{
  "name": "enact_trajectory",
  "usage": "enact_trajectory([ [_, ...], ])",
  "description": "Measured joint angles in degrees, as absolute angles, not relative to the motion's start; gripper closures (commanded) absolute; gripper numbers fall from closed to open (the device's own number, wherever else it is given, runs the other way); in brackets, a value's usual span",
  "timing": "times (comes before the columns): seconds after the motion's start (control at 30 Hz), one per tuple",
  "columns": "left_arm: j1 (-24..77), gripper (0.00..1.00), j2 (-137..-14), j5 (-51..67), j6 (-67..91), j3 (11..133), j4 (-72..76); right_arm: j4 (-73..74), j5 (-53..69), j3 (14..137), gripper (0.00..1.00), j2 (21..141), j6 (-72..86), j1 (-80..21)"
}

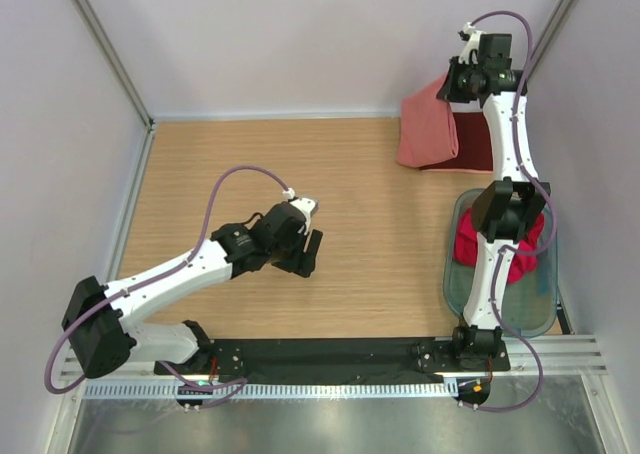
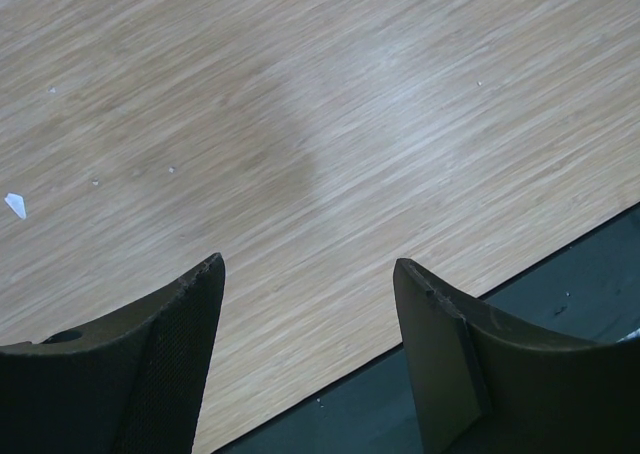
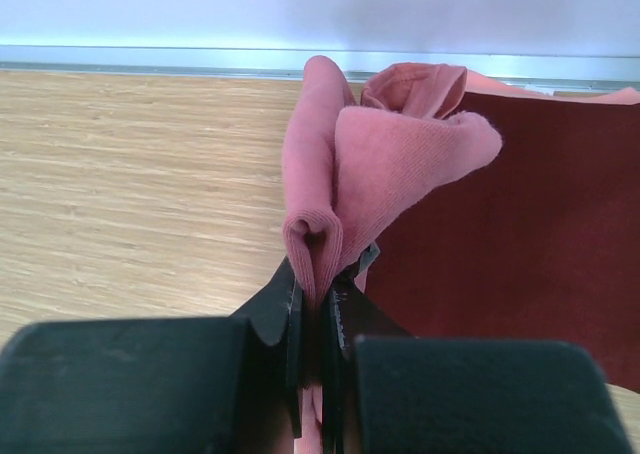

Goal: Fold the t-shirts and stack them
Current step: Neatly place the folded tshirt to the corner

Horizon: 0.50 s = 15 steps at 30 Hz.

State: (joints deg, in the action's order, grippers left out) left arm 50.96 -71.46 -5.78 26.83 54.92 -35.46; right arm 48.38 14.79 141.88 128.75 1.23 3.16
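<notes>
Left gripper [image 1: 308, 256]: jaws apart with nothing between them, hanging over bare wood in the left half of the table [image 1: 380, 214], towards its near edge.
Salmon-pink shirt [image 1: 427, 129]: at the far right corner, lifted by one bunched fold. The rest drapes down and towards the near edge, and its lower part looks to rest on the surface.
Right gripper [image 3: 318, 284]: clamped on that doubled fold of the salmon-pink shirt, raised above the far right corner.
Dark maroon shirt [image 1: 475, 144]: lies flat at the far right corner. It sits just to the right of the hanging salmon cloth and is partly under it.
Tub [image 1: 540, 319]: stands at the right edge, nearer the front, and holds the red-pink shirts [image 1: 522, 264] in a heap.
Relation that matters: the salmon-pink shirt hangs below and to the left of the right gripper, with its long axis running from far to near. The maroon one lies directly to its right.
Nearer arm: the right one by far, since the left is well apart across the table.
Step, as judged: the salmon-pink shirt is being folded or laid over the maroon one, so the carry would go rightward.
</notes>
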Motion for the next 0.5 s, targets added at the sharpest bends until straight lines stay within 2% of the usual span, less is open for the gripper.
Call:
enact_trajectory([
  [0.5,50.96,0.30,-74.72,-3.49,26.52,55.64,-35.55,49.17,17.10,142.34,0.99,129.12,-1.54,7.40],
])
